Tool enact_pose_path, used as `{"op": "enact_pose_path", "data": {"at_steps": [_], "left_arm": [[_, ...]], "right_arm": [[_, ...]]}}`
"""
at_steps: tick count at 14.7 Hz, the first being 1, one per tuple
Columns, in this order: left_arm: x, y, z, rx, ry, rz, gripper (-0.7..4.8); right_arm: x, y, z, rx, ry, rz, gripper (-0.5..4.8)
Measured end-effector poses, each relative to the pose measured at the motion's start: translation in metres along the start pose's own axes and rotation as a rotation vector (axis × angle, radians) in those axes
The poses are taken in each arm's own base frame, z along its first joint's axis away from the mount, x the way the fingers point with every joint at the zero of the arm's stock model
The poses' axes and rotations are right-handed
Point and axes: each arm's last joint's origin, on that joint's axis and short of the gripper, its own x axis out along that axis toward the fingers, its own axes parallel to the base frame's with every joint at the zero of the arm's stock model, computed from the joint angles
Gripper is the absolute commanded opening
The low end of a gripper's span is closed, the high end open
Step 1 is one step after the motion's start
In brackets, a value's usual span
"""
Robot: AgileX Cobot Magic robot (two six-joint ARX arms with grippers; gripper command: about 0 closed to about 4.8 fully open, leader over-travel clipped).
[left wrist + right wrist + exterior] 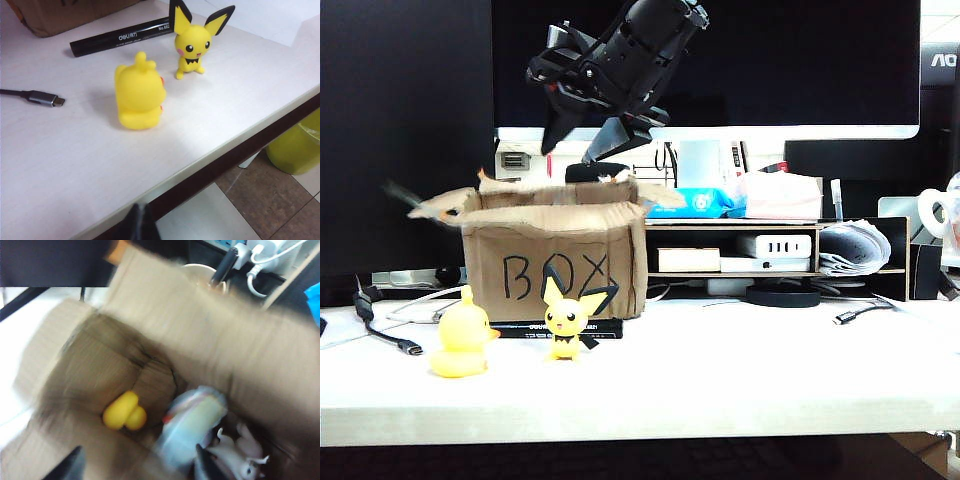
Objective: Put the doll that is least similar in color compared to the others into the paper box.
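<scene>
My right gripper [582,140] hangs open over the paper box [555,260], its fingers wide apart with nothing between them. In the right wrist view the gripper [137,456] looks down into the box [200,340]. The doll [192,425] shows there as a blurred pale blue and cream shape with a red spot, inside the box just past one fingertip [204,462]. The exterior view does not show the doll. My left gripper [140,220] is shut and empty, low beyond the table's front edge.
A plain yellow duck figure [460,345] [140,95] and a yellow pointed-eared figure [567,320] [192,45] stand before the box. A black marker [120,36] and a USB cable [42,97] lie nearby. A yellow toy [125,411] and a white figure [240,452] lie inside the box.
</scene>
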Motion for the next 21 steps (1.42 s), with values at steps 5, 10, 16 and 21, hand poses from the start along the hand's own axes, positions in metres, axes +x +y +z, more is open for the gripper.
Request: {"op": "enact_pose_path", "data": {"at_steps": [5, 10, 16, 21], "left_arm": [[0.000, 0.000, 0.000, 0.000, 0.000, 0.000, -0.05], [0.000, 0.000, 0.000, 0.000, -0.001, 0.000, -0.05], [-0.009, 0.018, 0.008, -0.061, -0.116, 0.149, -0.05], [-0.022, 0.035, 0.014, -0.106, -0.247, 0.322, -0.05]], "right_arm": [[-0.003, 0.001, 0.002, -0.002, 0.003, 0.002, -0.06], [-0.047, 0.013, 0.013, -0.008, 0.042, -0.060, -0.07], [-0.122, 0.078, 0.009, -0.203, 0.199, -0.196, -0.06], [-0.169, 0.163, -0.003, -0.276, 0.133, -0.317, -0.06]]}}
